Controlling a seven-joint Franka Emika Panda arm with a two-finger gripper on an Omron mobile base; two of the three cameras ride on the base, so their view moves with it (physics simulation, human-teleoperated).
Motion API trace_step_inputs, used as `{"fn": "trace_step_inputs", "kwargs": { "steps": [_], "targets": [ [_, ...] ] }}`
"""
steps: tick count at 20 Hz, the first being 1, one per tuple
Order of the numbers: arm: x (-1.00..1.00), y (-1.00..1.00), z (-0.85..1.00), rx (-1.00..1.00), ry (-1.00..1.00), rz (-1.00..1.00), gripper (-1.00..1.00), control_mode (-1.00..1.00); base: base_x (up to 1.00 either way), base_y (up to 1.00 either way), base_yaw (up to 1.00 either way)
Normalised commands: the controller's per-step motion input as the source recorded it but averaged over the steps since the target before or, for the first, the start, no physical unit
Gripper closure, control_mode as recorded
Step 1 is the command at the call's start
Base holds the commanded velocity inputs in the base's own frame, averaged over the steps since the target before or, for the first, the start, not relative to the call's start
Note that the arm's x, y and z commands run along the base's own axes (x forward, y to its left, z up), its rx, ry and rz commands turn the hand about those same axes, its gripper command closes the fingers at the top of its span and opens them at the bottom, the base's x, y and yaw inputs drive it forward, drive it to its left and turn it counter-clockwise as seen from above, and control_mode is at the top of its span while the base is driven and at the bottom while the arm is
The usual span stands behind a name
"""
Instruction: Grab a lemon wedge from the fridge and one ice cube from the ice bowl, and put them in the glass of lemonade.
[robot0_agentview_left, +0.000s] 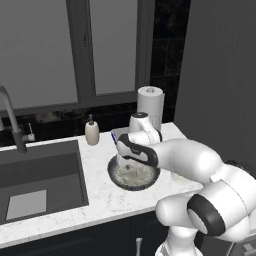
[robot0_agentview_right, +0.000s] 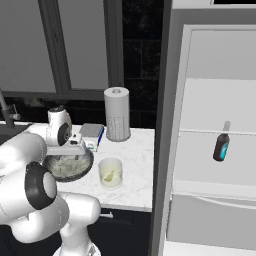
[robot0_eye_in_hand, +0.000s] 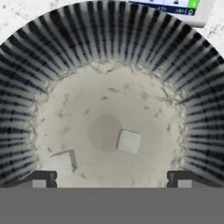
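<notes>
Wide-open end effector (robot0_eye_in_hand: 111, 179) above the ice bowl (robot0_eye_in_hand: 26, 87) may, seemingly off-centre, nudge the ice cube (robot0_eye_in_hand: 129, 141) aside.

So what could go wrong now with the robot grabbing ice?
There are two ice cubes in the ice bowl, and the open gripper isn't centred over either, so its jaws might close on nothing or nudge a cube aside. The glass of lemonade stands beside the bowl; a swinging arm might bump it.
</notes>
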Motion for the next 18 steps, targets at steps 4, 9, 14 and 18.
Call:
{"fn": "trace_step_inputs", "kwargs": {
  "steps": [4,9,14,18],
  "targets": [
    [0.21,0.0,-0.18,0.0,0.0,0.0,-1.0,-1.0,0.0,0.0,0.0],
    [0.02,-0.05,-0.46,0.03,0.0,0.0,-1.0,-1.0,0.0,0.0,0.0],
    [0.0,-0.03,-0.4,0.01,0.0,0.0,-1.0,-1.0,0.0,0.0,0.0],
    [0.0,0.0,-0.29,0.0,0.0,0.0,-1.0,-1.0,0.0,0.0,0.0]
  ]
}}
